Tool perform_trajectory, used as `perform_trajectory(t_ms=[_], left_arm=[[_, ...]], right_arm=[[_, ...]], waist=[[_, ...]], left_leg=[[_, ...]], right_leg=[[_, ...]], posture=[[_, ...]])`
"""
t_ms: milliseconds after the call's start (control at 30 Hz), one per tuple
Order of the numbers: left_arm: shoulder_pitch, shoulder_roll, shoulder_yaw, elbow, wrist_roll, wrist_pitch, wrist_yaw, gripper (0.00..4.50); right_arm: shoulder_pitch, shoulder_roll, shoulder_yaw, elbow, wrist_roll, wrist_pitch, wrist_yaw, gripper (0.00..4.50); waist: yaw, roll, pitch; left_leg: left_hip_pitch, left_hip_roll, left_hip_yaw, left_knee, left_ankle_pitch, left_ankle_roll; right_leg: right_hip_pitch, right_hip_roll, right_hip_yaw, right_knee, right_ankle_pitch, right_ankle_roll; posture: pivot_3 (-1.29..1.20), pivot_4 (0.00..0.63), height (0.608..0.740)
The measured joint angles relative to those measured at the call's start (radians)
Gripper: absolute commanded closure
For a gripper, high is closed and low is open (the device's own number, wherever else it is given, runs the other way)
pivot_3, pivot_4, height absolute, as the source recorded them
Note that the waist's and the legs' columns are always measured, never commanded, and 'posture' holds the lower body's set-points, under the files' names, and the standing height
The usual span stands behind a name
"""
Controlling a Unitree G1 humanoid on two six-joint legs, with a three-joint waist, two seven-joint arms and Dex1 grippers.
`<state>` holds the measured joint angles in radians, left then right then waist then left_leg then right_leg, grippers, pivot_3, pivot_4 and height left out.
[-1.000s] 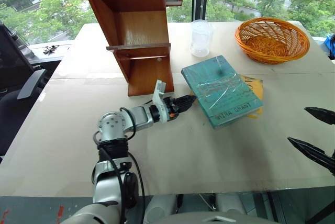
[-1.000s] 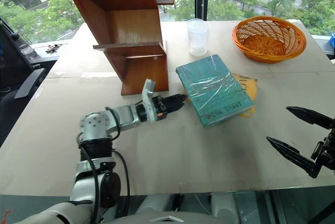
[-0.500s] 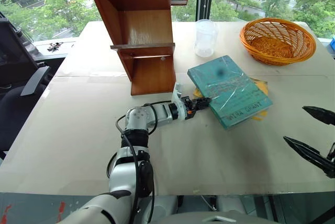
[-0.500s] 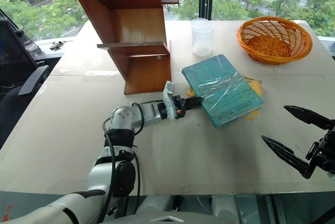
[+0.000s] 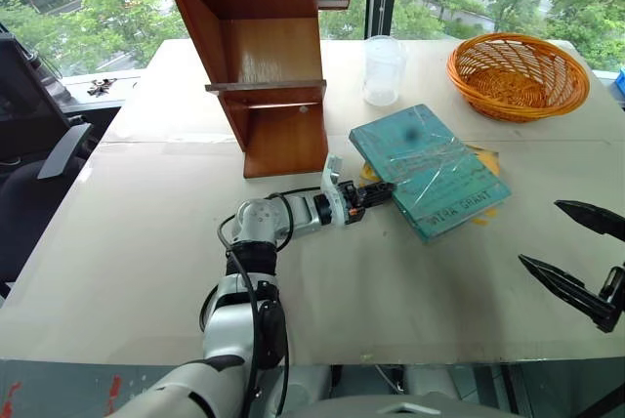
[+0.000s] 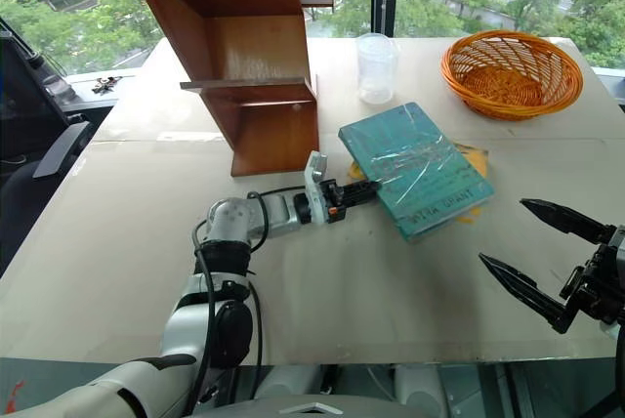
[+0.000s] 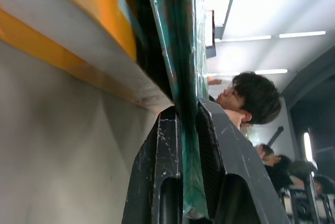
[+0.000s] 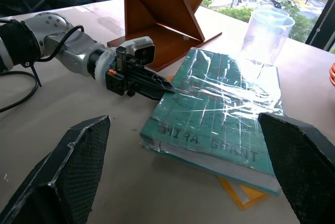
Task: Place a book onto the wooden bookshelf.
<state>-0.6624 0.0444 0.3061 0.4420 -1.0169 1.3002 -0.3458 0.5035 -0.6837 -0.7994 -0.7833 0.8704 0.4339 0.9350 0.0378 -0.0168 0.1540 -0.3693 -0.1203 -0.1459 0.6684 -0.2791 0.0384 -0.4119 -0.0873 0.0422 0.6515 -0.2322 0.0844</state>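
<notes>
Teal book (image 5: 428, 169) tilted on yellow book, long axis diagonal toward bookshelf (image 5: 259, 47).

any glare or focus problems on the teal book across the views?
Left eye view: streaks of window glare cross the book, its edge lettering still legible. Right wrist view: the same streaks on the glossy cover, and the right gripper fingers loom blurred in front. Left wrist view: the left gripper is shut on the book's edge, very close and soft, with bright ceiling lights behind.
</notes>
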Motion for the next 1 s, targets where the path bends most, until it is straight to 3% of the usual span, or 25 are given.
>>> perform_trajectory(t_ms=[367, 500, 567, 633, 733, 1000], left_arm=[[0.081, 0.041, 0.048, -0.215, -0.079, 0.097, -0.008, 4.27], [0.088, 0.123, 0.025, -0.407, -0.128, 0.119, -0.047, 4.27], [0.084, 0.219, -0.040, -0.537, -0.120, 0.093, -0.129, 4.27], [0.060, 0.339, -0.136, -0.679, -0.066, 0.010, -0.255, 4.27], [0.020, 0.436, -0.246, -0.771, 0.051, -0.158, -0.393, 4.27], [-0.242, 0.632, -0.437, -0.750, 0.488, -0.668, -0.592, 4.27]], right_arm=[[-0.060, -0.016, 0.080, 0.037, -0.028, -0.022, -0.011, 0.00], [-0.096, -0.018, 0.094, 0.062, -0.030, -0.026, -0.014, 0.00], [-0.119, -0.019, 0.106, 0.083, -0.031, -0.033, -0.015, 0.00], [-0.136, -0.017, 0.125, 0.118, -0.041, -0.048, -0.012, 0.00], [-0.165, -0.016, 0.146, 0.148, -0.057, -0.062, -0.013, 0.00], [-0.329, -0.039, 0.200, 0.261, -0.082, -0.095, -0.015, 0.00]], waist=[[0.000, -0.001, 0.001], [-0.001, -0.001, 0.001], [-0.001, -0.002, 0.001], [0.001, -0.001, 0.001], [0.003, 0.000, 0.001], [-0.005, 0.000, 0.004]], left_leg=[[-0.002, 0.000, -0.001, 0.000, 0.000, 0.000], [-0.002, 0.001, -0.001, 0.000, 0.000, 0.000], [-0.003, 0.001, -0.001, -0.001, 0.000, 0.000], [-0.003, 0.001, 0.000, -0.001, 0.000, -0.001], [-0.003, 0.001, 0.000, -0.001, 0.000, -0.001], [-0.005, 0.001, 0.000, -0.003, 0.000, 0.000]], right_leg=[[-0.001, 0.000, 0.000, -0.002, 0.000, 0.000], [-0.002, 0.000, 0.000, -0.002, 0.000, 0.000], [-0.002, 0.001, 0.000, -0.002, 0.000, 0.000], [-0.002, 0.001, 0.000, -0.003, 0.000, -0.001], [-0.001, 0.000, -0.001, -0.005, 0.000, -0.001], [-0.004, 0.001, 0.000, -0.008, 0.001, -0.001]], posture=[[0.00, 0.150, 0.740], [0.00, 0.150, 0.740], [0.00, 0.150, 0.740], [0.00, 0.150, 0.740], [0.00, 0.150, 0.740], [0.00, 0.150, 0.740]])
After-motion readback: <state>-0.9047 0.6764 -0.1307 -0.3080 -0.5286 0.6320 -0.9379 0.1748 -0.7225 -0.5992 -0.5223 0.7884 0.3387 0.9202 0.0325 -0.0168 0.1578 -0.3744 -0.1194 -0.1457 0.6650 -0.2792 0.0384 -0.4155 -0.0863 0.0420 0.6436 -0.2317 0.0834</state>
